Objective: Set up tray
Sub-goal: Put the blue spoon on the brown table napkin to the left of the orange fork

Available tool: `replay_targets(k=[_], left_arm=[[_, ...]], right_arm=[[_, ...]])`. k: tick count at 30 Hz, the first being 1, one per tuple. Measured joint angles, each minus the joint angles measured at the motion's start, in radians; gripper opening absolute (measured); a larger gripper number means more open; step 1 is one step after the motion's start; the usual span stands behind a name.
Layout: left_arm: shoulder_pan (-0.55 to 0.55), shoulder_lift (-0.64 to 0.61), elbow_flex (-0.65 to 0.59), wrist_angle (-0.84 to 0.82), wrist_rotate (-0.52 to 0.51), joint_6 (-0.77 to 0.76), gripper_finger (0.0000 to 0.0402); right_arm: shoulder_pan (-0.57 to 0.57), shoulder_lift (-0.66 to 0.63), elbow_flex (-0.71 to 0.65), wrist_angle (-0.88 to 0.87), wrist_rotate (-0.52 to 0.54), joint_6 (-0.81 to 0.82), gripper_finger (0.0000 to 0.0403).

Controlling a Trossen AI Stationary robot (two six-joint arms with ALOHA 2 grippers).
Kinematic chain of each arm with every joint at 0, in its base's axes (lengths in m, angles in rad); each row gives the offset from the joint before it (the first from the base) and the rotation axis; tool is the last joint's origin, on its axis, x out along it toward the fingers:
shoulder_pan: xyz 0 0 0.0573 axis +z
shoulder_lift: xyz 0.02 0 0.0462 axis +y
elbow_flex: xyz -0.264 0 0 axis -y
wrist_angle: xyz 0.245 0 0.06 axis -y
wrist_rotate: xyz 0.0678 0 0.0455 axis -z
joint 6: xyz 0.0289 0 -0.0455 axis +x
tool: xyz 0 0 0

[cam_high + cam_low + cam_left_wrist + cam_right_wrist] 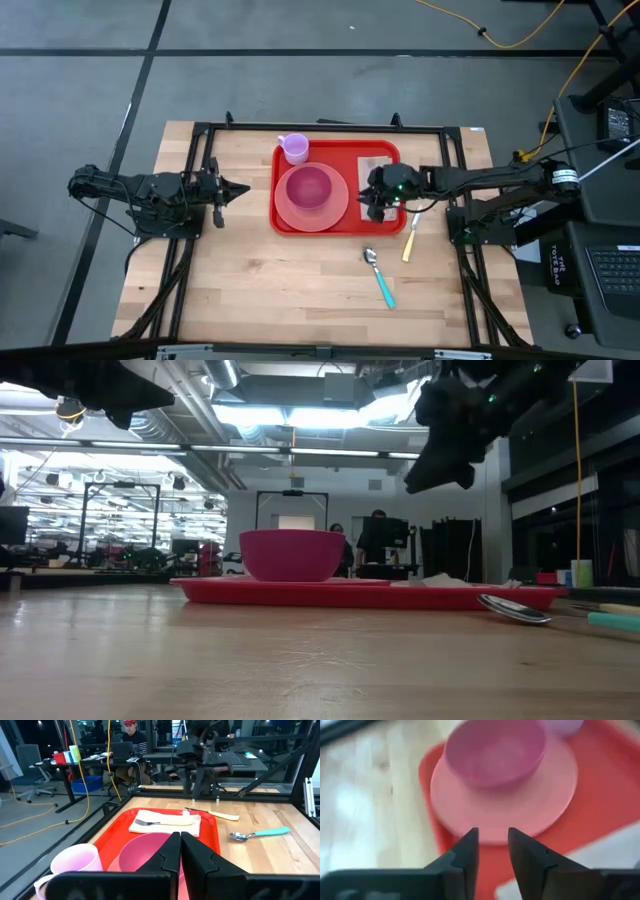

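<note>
The red tray (385, 215) lies at the table's middle. On it rest a pink plate (292, 216) bearing a magenta bowl (309, 185), a pale lilac cup (294, 148) at the far left corner, and a white napkin (145, 826) with a cream-handled fork (165, 822) lying on it. My right gripper (493, 837) hovers open above the tray's right part, just right of the plate, holding nothing; the low view shows the right gripper (445, 450) well above the tray (300, 592). My left gripper (180, 845) is shut and waits left of the tray, level with the bowl (145, 851).
A spoon with a teal handle (379, 276) lies on the bare wood near and right of the tray. A cream-handled knife (410, 241) lies just off the tray's right near corner. A black frame (320, 126) borders the table. People sit at desks in the room behind.
</note>
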Motion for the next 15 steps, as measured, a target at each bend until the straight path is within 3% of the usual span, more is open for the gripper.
replay_targets(k=[3, 8, 15], left_arm=[[0.0, 0.0, 0.0, 0.0, 0.0, -0.001, 0.0006], [0.0, 0.0, 0.0, 0.0, 0.0, -0.002, 0.0004], [0.0, 0.0, 0.0, 0.0, 0.0, -0.003, 0.0004]], right_arm=[[0.061, 0.0, 0.064, -0.142, 0.022, 0.068, 0.0079], [0.219, 0.0, 0.175, -0.324, 0.179, 0.15, 0.0014], [0.441, 0.048, 0.26, -0.358, 0.345, 0.261, 0.0011]])
